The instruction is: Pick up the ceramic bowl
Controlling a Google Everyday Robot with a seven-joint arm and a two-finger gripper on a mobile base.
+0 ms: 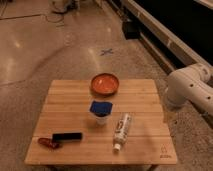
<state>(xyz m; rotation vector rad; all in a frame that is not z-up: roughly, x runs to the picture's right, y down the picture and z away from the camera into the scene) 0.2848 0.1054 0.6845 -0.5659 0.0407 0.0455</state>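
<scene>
The ceramic bowl [105, 83] sits at the far edge of the wooden bench [145, 100], in the middle, just behind the white cup [101, 113] with a blue top. A white bottle [121, 131] lies near the cup. The robot arm [189, 88] bends beside the bench on the right (its gripper can't be made out, so I cannot tell if it is open).

The ceramic bowl [105, 83] sits on table [145, 102]; can't tell if gripper is open.

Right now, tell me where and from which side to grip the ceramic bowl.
Pinch the rim of the ceramic bowl from above, probably on its right side: it sits upright, shallow, at the table's far edge, and the arm shows on that side. The gripper can't be made out.
</scene>
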